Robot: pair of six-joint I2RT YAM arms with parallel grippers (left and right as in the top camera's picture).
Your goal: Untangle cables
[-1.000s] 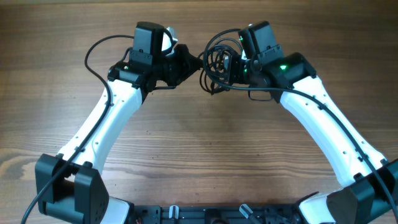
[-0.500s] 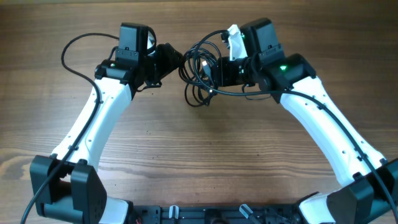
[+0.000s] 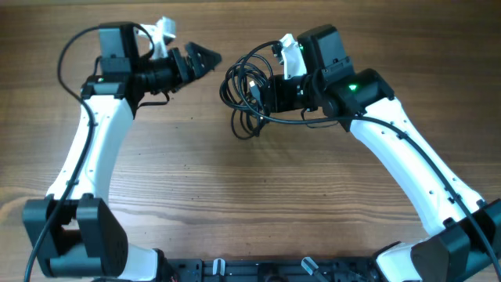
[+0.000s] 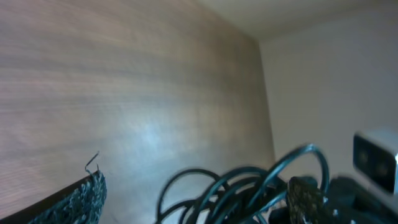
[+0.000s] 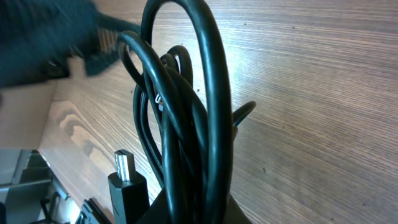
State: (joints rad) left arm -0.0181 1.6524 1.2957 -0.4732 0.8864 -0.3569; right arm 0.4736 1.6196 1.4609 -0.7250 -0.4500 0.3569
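The left gripper [image 3: 205, 56] hovers at the far left of the table [image 3: 258, 196]. Its fingers [image 4: 84, 200] are spread wide with nothing between them and point right toward the cables [image 3: 244, 88], from which it stands apart. The right gripper [image 3: 274, 92] is pressed onto the cables, pinching them at their right side, far of centre. Black loops fan out to the left of its fingers, and one droops toward the near side. In the right wrist view a plug [image 5: 125, 167] with a metal tip juts up beside the looped cables. The left wrist view is blurred.
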